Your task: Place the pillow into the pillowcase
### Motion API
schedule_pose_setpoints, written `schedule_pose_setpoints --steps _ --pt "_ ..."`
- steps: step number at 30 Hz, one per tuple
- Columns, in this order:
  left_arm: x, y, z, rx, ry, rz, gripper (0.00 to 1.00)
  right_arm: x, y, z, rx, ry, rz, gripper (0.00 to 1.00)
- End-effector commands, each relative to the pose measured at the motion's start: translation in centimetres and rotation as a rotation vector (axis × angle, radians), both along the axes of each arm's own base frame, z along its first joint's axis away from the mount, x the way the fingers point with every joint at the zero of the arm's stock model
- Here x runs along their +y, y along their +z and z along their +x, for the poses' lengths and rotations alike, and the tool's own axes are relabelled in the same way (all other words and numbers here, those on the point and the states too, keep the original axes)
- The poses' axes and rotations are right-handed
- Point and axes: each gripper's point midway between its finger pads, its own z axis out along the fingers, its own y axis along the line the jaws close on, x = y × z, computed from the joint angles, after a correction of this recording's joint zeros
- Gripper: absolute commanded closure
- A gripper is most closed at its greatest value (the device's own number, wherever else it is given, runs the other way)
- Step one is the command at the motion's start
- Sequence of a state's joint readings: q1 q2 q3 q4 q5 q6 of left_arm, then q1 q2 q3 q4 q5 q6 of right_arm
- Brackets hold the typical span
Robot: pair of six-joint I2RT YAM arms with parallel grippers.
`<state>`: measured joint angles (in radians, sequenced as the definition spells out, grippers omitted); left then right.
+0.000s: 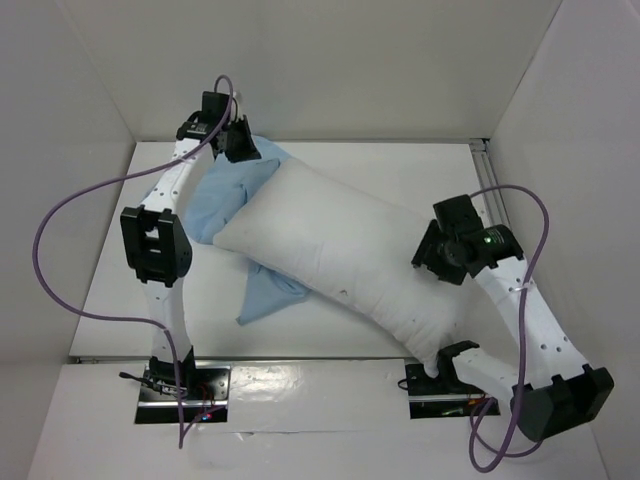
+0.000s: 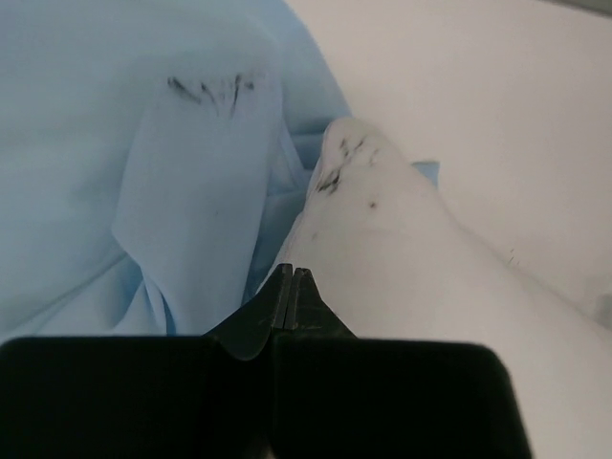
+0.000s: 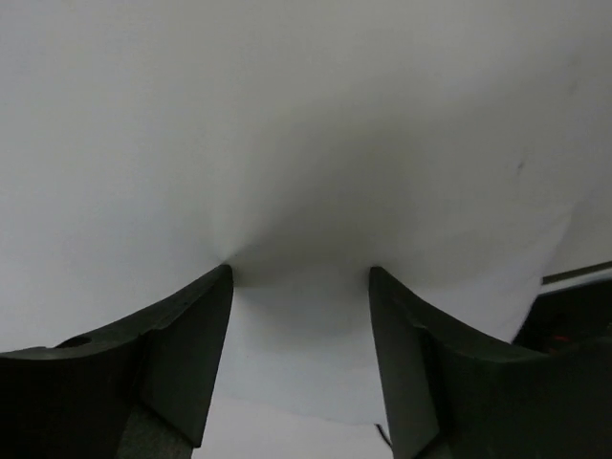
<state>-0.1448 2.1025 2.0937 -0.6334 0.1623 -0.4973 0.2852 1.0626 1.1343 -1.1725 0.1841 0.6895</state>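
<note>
Seen from above, a plump white pillow (image 1: 340, 260) lies slantwise across the white worktop (image 1: 400, 170), running from 10 o'clock down to 4 o'clock. A limp light-blue pillowcase (image 1: 232, 195) is bunched at 10 o'clock, and the pillow's far end rests on top of it. A blue flap also shows from under the pillow toward 8 o'clock. The pillowcase is the only container here, and nearly all of the pillow is outside it. It is unclear whether the far corner has entered the mouth. The left fingers (image 2: 283, 304) are pressed together at the seam where blue cloth meets that pillow corner, and a pinched fold cannot be made out. The right fingers (image 3: 191, 354) stand wide apart at 3 o'clock, with their tips dented into the pillow's side and white fabric bulging between them. The pillow looks light, soft and bulky, and likely to sag and fold, so a bunched corner or edge seems the best hold. The thin pillowcase will probably slip and collapse, so it is best held at its open hem.
</note>
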Motion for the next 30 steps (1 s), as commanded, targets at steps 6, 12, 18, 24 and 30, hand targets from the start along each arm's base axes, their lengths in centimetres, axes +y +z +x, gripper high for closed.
schedule_pose_setpoints --steps 6,12,18,24,30 --pt "-4.2 -3.7 -5.2 0.072 -0.136 -0.018 1.00 2.5 -3.7 3.9 -0.016 -0.032 0.128 1.00" --pt "-5.9 -4.1 -6.1 0.083 -0.189 -0.023 1.00 -2.5 4.3 6.1 -0.202 -0.144 -0.107 1.00" --pt "-7.1 -1.2 -5.5 0.012 -0.205 -0.028 1.00 -6.2 7.0 2.1 -0.132 -0.228 -0.227 1.00" --pt "-6.1 -1.9 -5.0 0.028 -0.182 0.035 1.00 -7.7 6.1 -0.1 -0.125 -0.305 -0.166 1.00" --pt "0.3 -6.4 -6.0 0.210 0.013 0.131 0.65 -5.8 8.6 3.7 -0.260 -0.149 -0.107 0.00"
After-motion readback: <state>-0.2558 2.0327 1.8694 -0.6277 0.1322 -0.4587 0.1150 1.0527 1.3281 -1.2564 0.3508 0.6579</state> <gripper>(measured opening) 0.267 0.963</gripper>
